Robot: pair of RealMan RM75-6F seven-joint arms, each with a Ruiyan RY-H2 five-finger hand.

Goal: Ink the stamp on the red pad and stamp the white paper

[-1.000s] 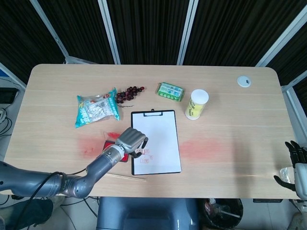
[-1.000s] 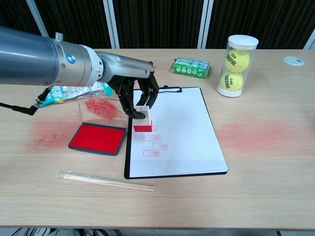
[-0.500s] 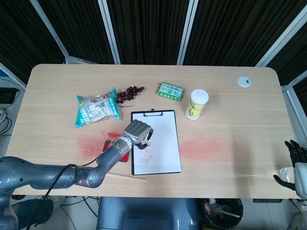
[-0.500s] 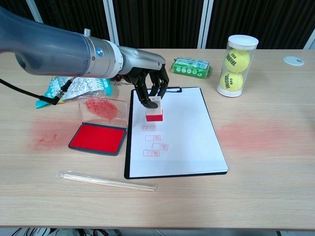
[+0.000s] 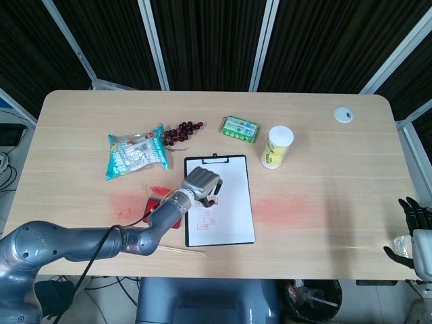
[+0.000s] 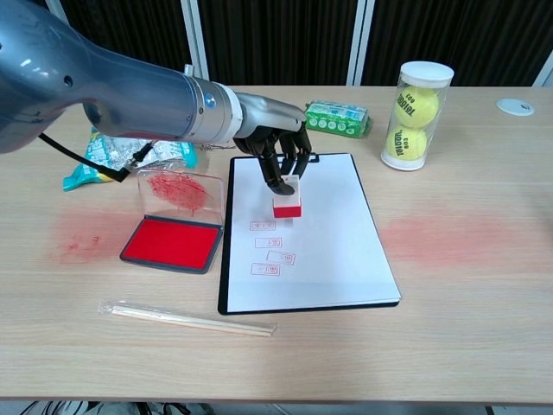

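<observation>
left robot hand [image 6: 278, 149] gripping our stamp [image 6: 287, 198] on the white paper [image 6: 320, 233] | red ink pad [image 6: 171, 243] at paper's 9 o'clock | right robot hand [image 5: 413, 228]: open and empty

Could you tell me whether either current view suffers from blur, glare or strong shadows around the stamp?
Chest view: sharp; the stamp and the left hand read clearly, with a soft shadow on the white paper; the tennis ball tube shows mild highlights. Head view: even light, no glare, but the stamp is mostly hidden under the hand.
</observation>
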